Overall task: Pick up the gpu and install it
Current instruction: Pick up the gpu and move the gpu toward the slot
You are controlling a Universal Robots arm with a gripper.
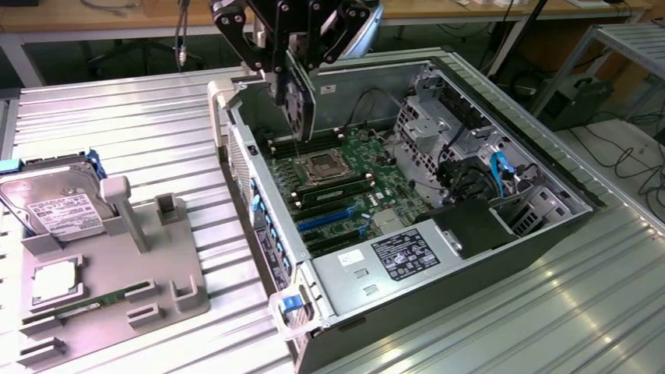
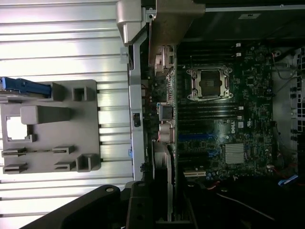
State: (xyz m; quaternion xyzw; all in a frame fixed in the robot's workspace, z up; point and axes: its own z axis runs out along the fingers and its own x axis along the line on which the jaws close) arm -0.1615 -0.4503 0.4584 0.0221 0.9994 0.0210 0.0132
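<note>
While the pincer [image 1: 293, 61] grips the gpu [image 1: 298, 105], the case [image 1: 457, 308] holds a motherboard [image 1: 359, 167].

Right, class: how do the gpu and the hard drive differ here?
The gpu is black; the hard drive is silver with a white label. The gpu hangs on edge from the gripper over the open computer case; the hard drive rests in the grey holder. Both are flat and rectangular.
</note>
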